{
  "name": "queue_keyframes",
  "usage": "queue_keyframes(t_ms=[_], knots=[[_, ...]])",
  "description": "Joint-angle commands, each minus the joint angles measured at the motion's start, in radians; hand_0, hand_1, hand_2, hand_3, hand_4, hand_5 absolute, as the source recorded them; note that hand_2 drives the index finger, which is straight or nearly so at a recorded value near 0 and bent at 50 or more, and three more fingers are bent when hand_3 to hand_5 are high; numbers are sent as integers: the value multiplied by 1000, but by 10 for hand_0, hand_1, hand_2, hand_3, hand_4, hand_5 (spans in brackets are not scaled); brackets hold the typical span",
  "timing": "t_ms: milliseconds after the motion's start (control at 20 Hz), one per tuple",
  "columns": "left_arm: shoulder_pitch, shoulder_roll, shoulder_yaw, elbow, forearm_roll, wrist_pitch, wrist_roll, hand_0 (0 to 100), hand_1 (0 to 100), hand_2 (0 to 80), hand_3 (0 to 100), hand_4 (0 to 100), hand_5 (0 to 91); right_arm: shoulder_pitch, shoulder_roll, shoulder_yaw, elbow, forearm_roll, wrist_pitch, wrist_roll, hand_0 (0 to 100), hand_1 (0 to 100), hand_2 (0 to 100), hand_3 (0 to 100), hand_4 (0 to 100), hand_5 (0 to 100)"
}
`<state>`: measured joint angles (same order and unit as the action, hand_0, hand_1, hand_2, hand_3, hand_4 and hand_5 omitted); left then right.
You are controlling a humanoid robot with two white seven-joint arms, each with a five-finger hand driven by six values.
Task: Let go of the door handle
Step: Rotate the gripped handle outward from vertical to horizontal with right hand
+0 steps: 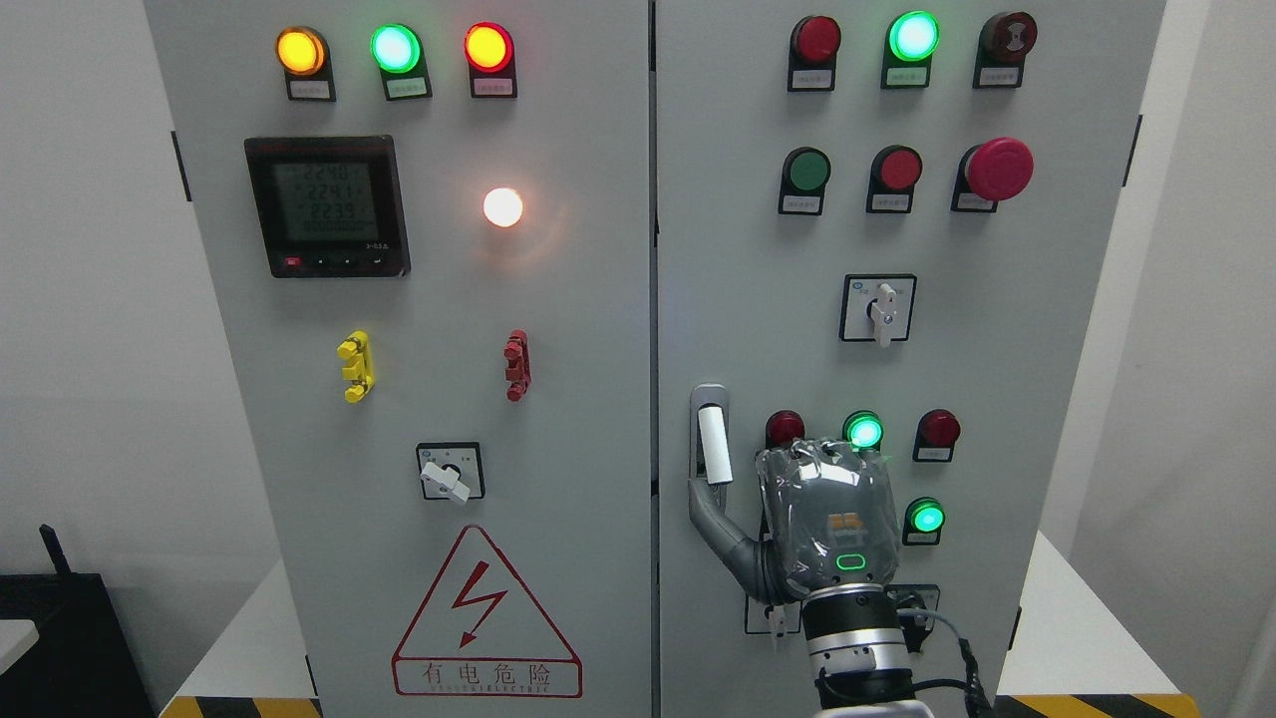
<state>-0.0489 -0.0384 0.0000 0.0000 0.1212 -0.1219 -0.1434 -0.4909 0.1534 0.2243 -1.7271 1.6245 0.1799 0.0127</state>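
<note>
While the right hand (pixel 827 519) seemingly touches it, the door handle (pixel 714 444) stands upright, white-gripped.

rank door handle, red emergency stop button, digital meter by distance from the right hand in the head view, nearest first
1. door handle, just left of the right hand
2. red emergency stop button, upper right
3. digital meter, upper left on the other door

Bright even light, sharp focus; white lamp (pixel 502 206) blooms, casts glare on cabinet (pixel 588 329).
</note>
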Motion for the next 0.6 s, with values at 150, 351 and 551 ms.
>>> queue_keyframes(t_ms=[150, 351, 551], knots=[[0, 0, 11, 17, 0, 1, 1, 120, 389, 0, 0, 0, 0, 2, 0, -11, -5, -2, 1, -2, 359, 0, 970, 1000, 1000, 956], [0, 0, 11, 17, 0, 1, 1, 120, 389, 0, 0, 0, 0, 2, 0, -11, -5, -2, 1, -2, 362, 0, 971, 1000, 1000, 956], [0, 0, 11, 17, 0, -1, 1, 120, 389, 0, 0, 0, 0, 2, 0, -17, -6, -2, 0, -2, 364, 0, 969, 1000, 1000, 956]])
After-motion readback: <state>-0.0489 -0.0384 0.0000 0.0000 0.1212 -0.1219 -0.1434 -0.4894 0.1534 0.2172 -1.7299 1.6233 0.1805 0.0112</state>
